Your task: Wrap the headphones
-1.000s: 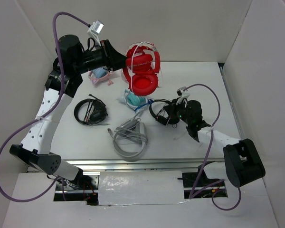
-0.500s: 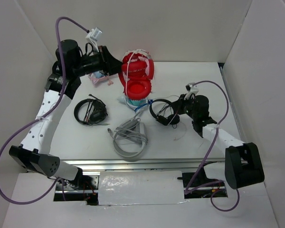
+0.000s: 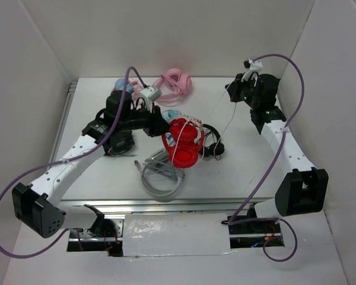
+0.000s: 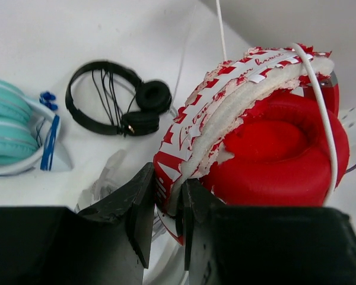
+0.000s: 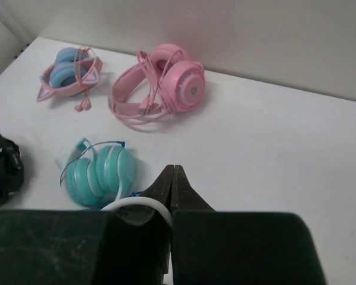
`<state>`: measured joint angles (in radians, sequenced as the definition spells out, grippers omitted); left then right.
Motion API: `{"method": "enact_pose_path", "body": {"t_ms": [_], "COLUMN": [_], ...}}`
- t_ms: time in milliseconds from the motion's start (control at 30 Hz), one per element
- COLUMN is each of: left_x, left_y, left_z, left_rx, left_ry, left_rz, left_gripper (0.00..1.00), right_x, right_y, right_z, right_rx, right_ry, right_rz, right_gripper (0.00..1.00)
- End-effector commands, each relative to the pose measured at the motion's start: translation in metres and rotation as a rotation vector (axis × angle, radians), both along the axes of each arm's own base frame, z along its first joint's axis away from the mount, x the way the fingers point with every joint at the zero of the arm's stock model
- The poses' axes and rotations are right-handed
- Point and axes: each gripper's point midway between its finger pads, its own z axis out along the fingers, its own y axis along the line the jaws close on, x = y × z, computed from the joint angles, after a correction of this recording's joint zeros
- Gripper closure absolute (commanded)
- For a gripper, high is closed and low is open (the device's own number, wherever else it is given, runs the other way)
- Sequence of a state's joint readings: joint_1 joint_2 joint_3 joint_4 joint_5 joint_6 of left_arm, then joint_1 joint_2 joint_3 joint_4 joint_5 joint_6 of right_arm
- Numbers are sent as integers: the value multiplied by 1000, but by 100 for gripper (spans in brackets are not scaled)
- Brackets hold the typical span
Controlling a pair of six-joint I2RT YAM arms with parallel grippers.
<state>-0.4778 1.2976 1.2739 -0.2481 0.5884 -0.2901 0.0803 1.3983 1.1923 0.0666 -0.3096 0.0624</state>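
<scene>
**At the middle of the counter: the headphones arrive and the cable is drawn out long**

On the left side, the left gripper [image 3: 164, 130] has come away from the far wall and now reaches over the middle of the counter [image 3: 243, 166]. Its jaws are almost pressed together and pinch the padded edge of the red headband, as the left wrist view shows. The headphones [image 3: 184, 142] have therefore travelled with it. One second ago they hung near the back; now they are at the centre, above the grey headphones [image 3: 162, 176] and just beside the small black headphones [image 3: 210, 144]. I cannot tell whether they rest on something or hang free.

In the left wrist view, one turn of the white cable [image 4: 320, 101] already lies over a red cup. In the top view the cable leaves the cups as a thin straight line going up and to the right.

On the right side, the right gripper [image 3: 240, 89] has made the bigger move. Before, it was low, next to the small black headphones. Now it is raised at the far right corner, well apart from the headphones. Its jaws are pressed together and appear to pinch the white cable, which curls out just beside them in the right wrist view.

In my judgement, this means the free cable is now stretched between the two arms. It looks ready for the next turn around the cups, so the wrapping is begun but not finished. The thin cable could slip from the closed jaws if the pull grows.
</scene>
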Motion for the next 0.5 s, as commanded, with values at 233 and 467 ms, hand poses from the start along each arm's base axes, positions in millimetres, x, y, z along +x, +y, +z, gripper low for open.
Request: {"method": "enact_pose_path", "body": {"t_ms": [233, 467], "left_x": [0, 40], "left_y": [-8, 7], "left_z": [-58, -85], "left_rx": [233, 359], "left_ry": [-42, 31], "left_rz": [124, 339], "left_gripper": [100, 100], "right_x": [-13, -44], "right_y": [30, 55], "right_z": [37, 57], "right_rx": [-104, -120], "right_ry": [-34, -23], "right_rz": [83, 114], "right_gripper": [100, 100]}}
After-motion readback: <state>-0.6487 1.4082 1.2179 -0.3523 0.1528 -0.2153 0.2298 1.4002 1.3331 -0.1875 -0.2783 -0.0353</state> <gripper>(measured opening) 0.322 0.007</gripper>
